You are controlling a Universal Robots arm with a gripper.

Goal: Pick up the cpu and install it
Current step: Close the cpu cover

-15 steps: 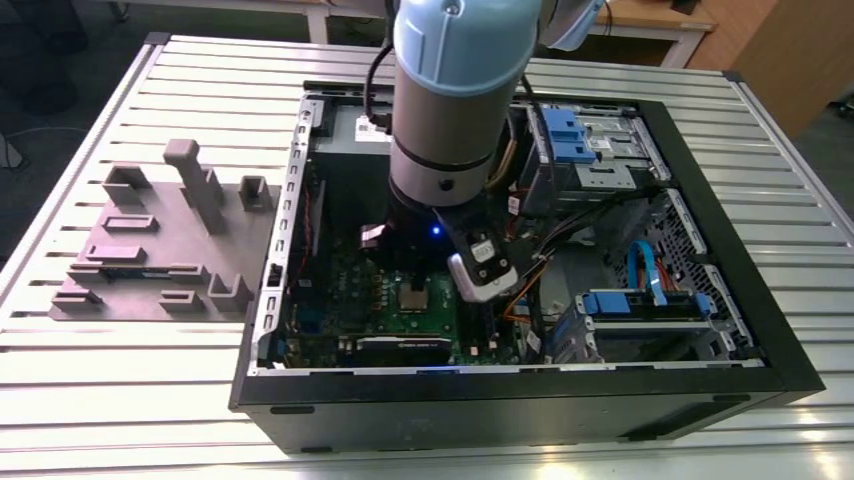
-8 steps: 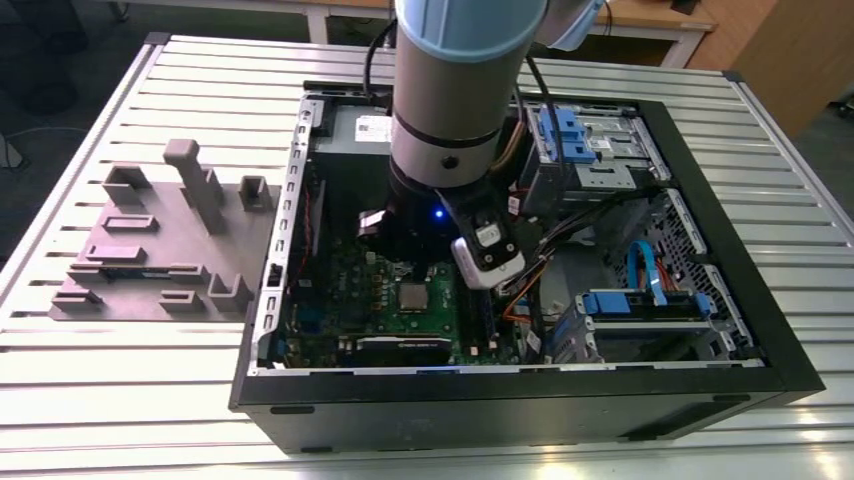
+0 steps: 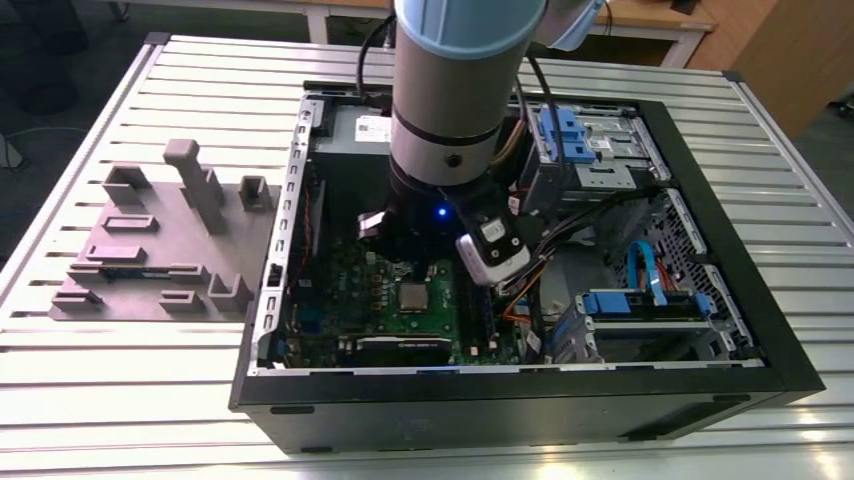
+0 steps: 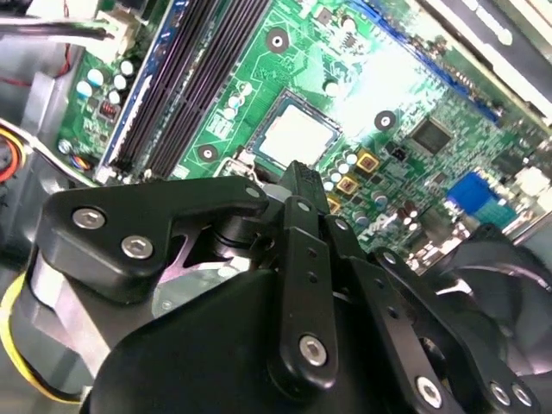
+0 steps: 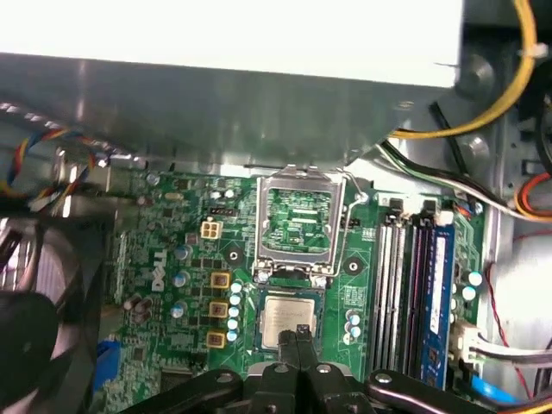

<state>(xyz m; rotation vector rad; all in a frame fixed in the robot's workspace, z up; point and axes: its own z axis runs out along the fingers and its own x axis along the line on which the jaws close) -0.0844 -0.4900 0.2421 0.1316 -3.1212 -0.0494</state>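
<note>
- The gripper (image 5: 299, 333) hangs low inside the open computer case (image 3: 534, 410). In the first wrist view its two fingers are drawn together tip to tip with nothing between them.
- The cpu (image 5: 288, 316) lies flat, silver top up, in the socket near the middle of the green motherboard (image 5: 172, 233). In the exterior view the cpu (image 3: 414, 296) sits just under the arm's wrist.
- The socket's load plate (image 5: 297, 220) is swung open beside the cpu, leaving the chip uncovered.
- In the second wrist view the gripper (image 4: 297, 177) hangs over the cpu (image 4: 297, 134) at its edge nearest the load plate. The chip lies just beneath the tips and slightly ahead of them. I cannot tell whether they touch.
- The cpu is square, with no long axis. Its edges run parallel to the memory slots (image 5: 414, 285) beside it.
- By my judgement the chip looks seated and the plate is not yet closed.
- A grey-purple fixture (image 3: 160, 250) stands on the slatted table (image 3: 120, 400), well apart from the gripper, at the exterior view's left.
</note>
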